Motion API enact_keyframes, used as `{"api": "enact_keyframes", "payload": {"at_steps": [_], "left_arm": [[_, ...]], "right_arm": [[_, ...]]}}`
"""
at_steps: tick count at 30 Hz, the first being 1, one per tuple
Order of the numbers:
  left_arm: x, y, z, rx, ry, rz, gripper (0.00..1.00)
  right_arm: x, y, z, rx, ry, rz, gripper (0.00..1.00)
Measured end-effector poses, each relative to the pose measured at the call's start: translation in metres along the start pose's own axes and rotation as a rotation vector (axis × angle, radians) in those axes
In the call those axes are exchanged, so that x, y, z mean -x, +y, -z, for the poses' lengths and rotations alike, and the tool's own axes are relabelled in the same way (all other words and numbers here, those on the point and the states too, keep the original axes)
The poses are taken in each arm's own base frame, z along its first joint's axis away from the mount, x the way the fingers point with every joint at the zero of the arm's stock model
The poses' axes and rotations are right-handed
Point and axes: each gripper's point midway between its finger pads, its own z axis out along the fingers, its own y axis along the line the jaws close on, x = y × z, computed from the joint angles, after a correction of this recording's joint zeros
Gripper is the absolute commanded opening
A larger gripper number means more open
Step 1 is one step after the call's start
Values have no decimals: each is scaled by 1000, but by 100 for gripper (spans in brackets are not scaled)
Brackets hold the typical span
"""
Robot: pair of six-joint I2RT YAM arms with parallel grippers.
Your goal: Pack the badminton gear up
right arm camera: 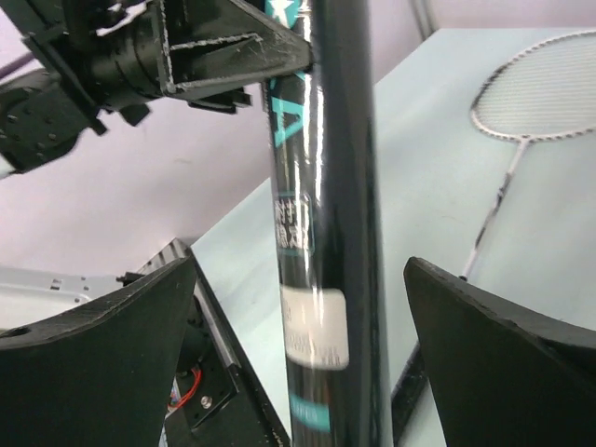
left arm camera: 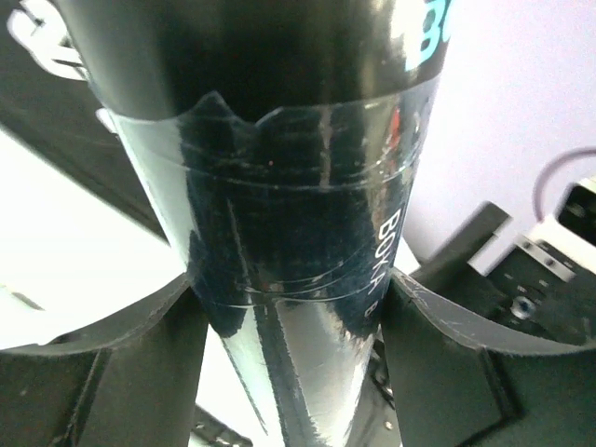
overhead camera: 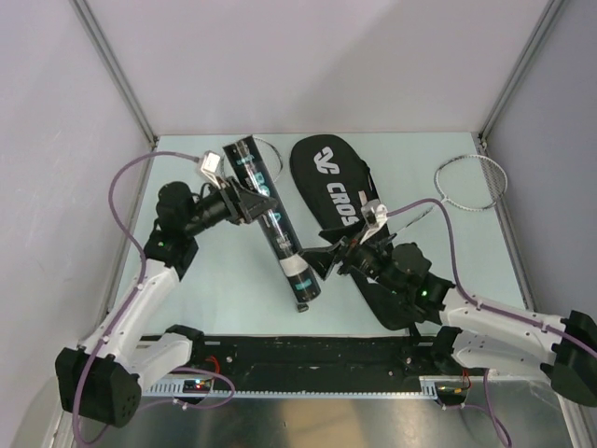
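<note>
Left hand [overhead camera: 250, 201] is clenched on the black tube [overhead camera: 280, 238] partway along its upper half; in the left wrist view both fingers [left arm camera: 140, 372] press against the tube's glossy sides. Right hand [overhead camera: 322, 261] is released, its fingers [right arm camera: 102, 345] spread wide on either side of the tube's lower part near a white band [right arm camera: 315, 326], touching neither side. The tube slants across the table [overhead camera: 224, 289]; whether its lower end rests there, I cannot tell. The black racquet bag [overhead camera: 331, 177] lies just right of the tube. One racquet [overhead camera: 471, 182] lies well right of the tube, beyond the bag. Another racquet's head [overhead camera: 270, 154] peeks out behind the tube's upper end.
</note>
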Motion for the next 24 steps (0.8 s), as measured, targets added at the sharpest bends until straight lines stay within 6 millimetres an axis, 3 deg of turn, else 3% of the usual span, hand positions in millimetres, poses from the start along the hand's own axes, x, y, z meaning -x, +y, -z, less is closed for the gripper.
{"api": "enact_keyframes", "payload": {"at_steps": [3, 6, 10, 14, 16, 19, 24], "left_arm": [[20, 23, 6, 134, -1, -30, 49], [46, 52, 19, 309, -10, -74, 50], [73, 115, 53, 606, -12, -94, 50], [70, 188, 93, 890, 62, -39, 53], [62, 216, 106, 986, 119, -8, 53], [56, 252, 116, 1096, 209, 34, 53], [60, 301, 122, 1236, 310, 50, 64]], "right_arm": [[7, -13, 8, -67, -8, -26, 99], [10, -39, 18, -172, 1, -72, 100], [10, -83, 35, -352, 8, -165, 97], [9, -112, 58, -509, -3, -254, 94], [9, -116, 64, -541, -9, -270, 93], [9, -123, 80, -610, -25, -299, 92], [3, -143, 105, -759, -40, -338, 91]]}}
